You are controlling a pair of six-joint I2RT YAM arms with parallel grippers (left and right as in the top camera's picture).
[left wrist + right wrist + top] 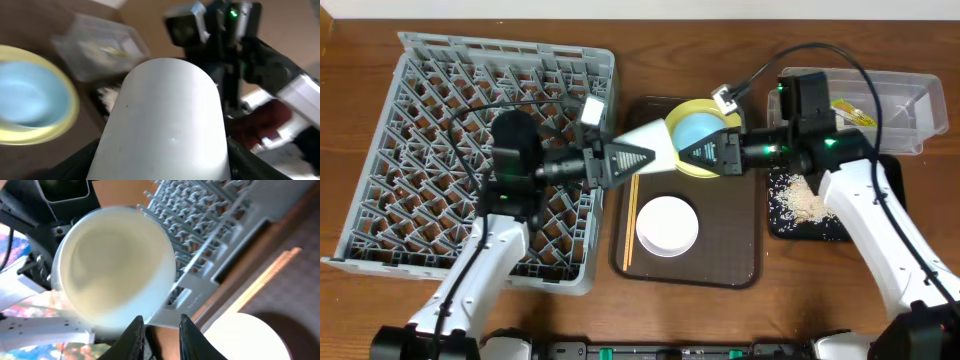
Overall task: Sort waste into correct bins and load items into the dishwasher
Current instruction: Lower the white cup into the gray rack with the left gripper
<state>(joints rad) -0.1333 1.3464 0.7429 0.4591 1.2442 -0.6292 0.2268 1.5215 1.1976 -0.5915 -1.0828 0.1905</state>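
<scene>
Left fingers pinch the white cup up high; right fingers (apart, empty) sit v. close. A bump could knock it down.

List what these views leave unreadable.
- Hold of the left gripper: left wrist view, the white cup fills the lower middle of the frame and hides the contact.
- Contents of the clear tub: overhead, partly under the right arm; left wrist, blurred.
- Upper ends of the chopsticks: overhead, under the left gripper.
</scene>
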